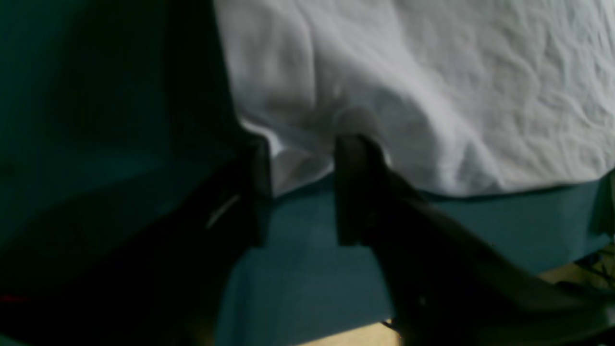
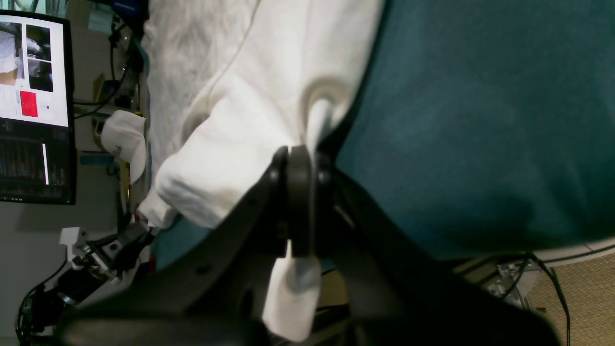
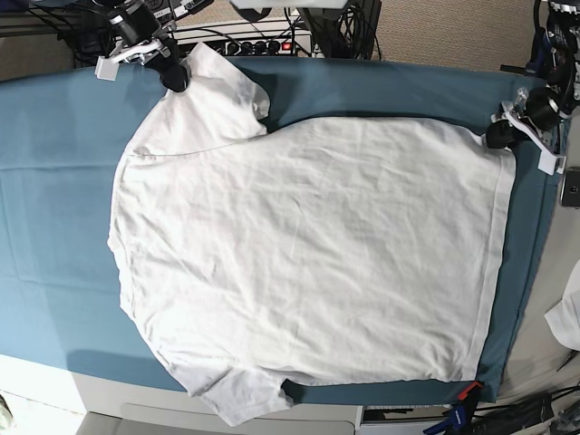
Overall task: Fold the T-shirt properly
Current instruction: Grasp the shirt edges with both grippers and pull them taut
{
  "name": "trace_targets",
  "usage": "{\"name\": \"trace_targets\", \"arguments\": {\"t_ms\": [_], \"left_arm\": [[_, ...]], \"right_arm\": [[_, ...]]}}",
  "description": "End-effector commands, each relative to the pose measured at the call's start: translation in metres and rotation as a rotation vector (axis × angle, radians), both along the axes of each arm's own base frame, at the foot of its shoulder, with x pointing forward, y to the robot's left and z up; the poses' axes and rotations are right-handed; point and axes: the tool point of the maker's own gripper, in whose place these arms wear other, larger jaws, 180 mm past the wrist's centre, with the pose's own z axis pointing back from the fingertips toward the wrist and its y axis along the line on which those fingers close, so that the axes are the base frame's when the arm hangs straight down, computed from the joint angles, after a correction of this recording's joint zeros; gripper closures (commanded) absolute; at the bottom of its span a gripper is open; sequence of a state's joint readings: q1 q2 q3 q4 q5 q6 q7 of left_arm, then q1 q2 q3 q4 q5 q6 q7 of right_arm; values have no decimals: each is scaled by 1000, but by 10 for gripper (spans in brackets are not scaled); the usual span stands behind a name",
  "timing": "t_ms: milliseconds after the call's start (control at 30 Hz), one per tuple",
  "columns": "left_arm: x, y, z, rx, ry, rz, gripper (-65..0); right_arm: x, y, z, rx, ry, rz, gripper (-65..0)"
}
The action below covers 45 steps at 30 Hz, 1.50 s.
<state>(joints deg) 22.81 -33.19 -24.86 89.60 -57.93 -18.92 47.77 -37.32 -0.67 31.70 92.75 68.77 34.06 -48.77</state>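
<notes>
The white T-shirt (image 3: pixel 308 254) lies spread flat and wrinkled on the teal cloth sheet (image 3: pixel 54 181), collar end to the left and hem to the right. My right gripper (image 3: pixel 174 77) is at the far left sleeve and is shut on a fold of the T-shirt (image 2: pixel 250 96), with fabric pinched between the jaws of the right gripper (image 2: pixel 302 158). My left gripper (image 3: pixel 497 136) is at the far right hem corner. In the left wrist view the left gripper (image 1: pixel 307 144) has its jaws apart, with the T-shirt's edge (image 1: pixel 432 96) lying between the fingertips.
The teal sheet (image 1: pixel 312 269) hangs over the table's edge. A monitor (image 2: pixel 33 105) and cables stand behind the table. A small white fabric scrap (image 3: pixel 569 317) lies off the right edge. A red clip (image 3: pixel 467 391) sits at the front right corner.
</notes>
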Motion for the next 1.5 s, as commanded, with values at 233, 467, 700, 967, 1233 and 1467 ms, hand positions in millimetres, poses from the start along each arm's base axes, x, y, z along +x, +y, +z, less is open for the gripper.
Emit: {"name": "trace_targets", "arguments": {"t_ms": [233,467,700,967,1233,1467], "left_arm": [[3,13,10,57,-7,-31,0],[-7,15,38,117,-55,-67,0],[-34,10,63,179,-71,-117,0],[-70,9,55,179,10,-112,0],[-111,-2,38,133,111,-89,0],[-125,-14,40,128,134,-140,0]], "right_arm": [[-4,2,12,-55,-17,57,0],[-11,-12,59,-274,-59,152,0],[-29,-45,93,-441,-43,162,0],[-64,-54,90,-434,60,160,0],[-96,-51,87,-404,156,184,0],[-116,-47,86,-374,218,201,0]]}}
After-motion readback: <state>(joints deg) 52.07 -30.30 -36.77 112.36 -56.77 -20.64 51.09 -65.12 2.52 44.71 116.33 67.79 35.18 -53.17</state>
